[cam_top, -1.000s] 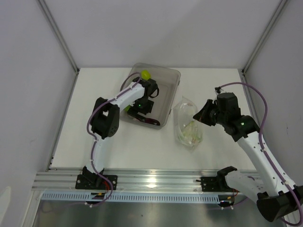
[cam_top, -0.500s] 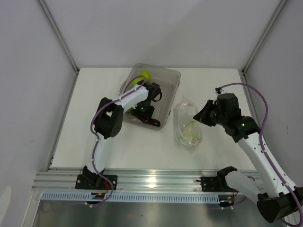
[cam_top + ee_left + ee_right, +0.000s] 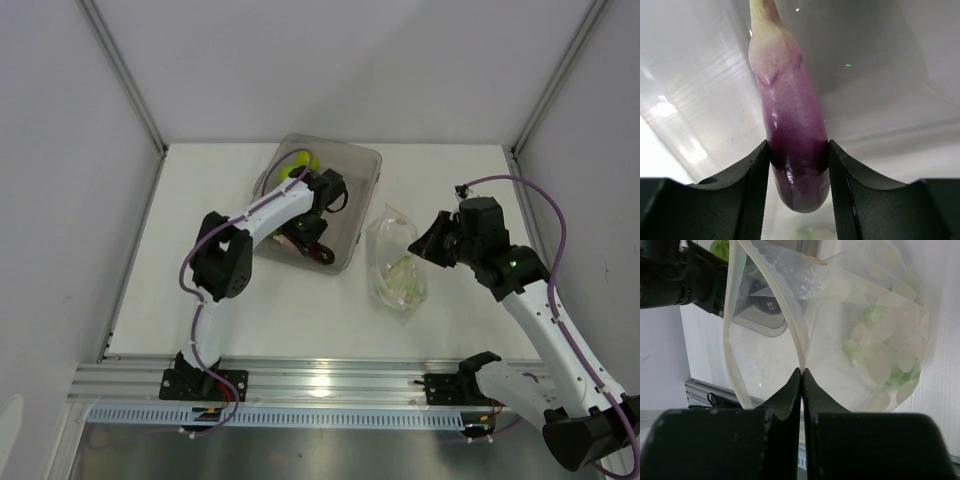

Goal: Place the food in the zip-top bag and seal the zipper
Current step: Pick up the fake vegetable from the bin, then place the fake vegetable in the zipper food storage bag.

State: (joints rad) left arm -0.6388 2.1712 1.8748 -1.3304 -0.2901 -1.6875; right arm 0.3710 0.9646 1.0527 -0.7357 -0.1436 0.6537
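Left gripper (image 3: 799, 160): the jaws are clenched on the eggplant (image 3: 790, 115), close to its dark rounded end.
Eggplant location: it is held inside the tray (image 3: 365, 170); grey tray wall is seen behind it.
Eggplant axis: the long axis runs straight out from the jaws, with the pale stem end pointed away.
Left wrist view only: the grasp itself is shown; from above it is hidden under the wrist.
Right gripper (image 3: 802, 377): the jaws are closed on the zipper (image 3: 790, 325) strip of the bag (image 3: 865, 340).
Bag location: it is held upright by its rim just beside the tray.
Right wrist view only: the mouth is shown gaping toward the tray.
Bag contents: a white-and-green piece (image 3: 875, 355) lies inside.
Top view only: a green fruit (image 3: 300, 165) is seen in the tray's far part.
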